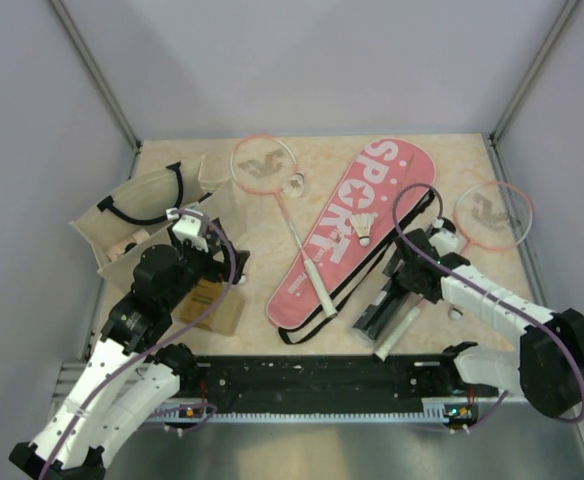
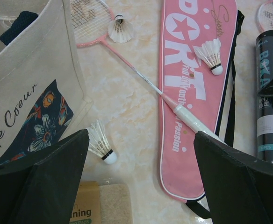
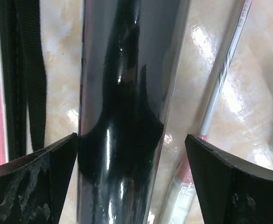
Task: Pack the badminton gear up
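Your right claw (image 3: 132,140) is straddling the black tube (image 3: 125,70), fingers apart — the tube's long axis is running between them, toward the far right corner

pink cover (image 1: 350,232), racket (image 1: 264,163) handle and shuttlecock (image 1: 365,229) atop, black tube (image 2: 269,93) beside, second racket (image 1: 492,215) right

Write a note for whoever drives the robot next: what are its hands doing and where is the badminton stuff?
Left gripper: open, empty, over a shuttlecock by the tote bag.
Right gripper: open, straddling the black tube on the table.
One racket lies across the pink cover, a second shuttlecock on it, other racket at right.
Done: nothing visibly packed. Left: everything.
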Robot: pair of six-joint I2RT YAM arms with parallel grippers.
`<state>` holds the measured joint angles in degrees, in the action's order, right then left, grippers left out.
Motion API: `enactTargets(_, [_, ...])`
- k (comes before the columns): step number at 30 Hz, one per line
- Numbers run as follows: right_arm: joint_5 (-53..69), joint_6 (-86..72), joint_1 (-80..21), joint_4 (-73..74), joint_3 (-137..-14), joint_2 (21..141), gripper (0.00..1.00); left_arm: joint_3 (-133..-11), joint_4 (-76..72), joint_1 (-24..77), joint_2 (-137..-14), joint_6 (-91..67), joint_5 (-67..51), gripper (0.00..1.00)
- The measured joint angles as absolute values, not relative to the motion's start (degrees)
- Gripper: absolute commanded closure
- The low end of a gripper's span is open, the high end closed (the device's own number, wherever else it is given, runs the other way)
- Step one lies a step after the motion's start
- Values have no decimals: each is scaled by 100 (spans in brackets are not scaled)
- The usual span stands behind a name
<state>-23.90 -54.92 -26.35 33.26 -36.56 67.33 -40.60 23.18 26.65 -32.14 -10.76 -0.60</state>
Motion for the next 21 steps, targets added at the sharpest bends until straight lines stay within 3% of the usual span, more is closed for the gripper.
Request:
enactTargets(2, [-2314,-5461,-2593,3131,-3511,6785,6,-4060,2318,2665,-3214,-1076,-60,1])
enactTargets(8, [-2283,-5360,-2530,2685,-3385,6906,31,-4060,2318,2665,-3212,-1074,-64,1])
enactTargets(11, [-2296,-5266,-2530,2576,-3365,6897,38,-4060,2320,2665,-3212,-1066,-91,1])
enactTargets(21, [-2355,-5033,-2526,2502,-3297,6274,52,-4023,2318,2665,-3131,-1055,-239,3])
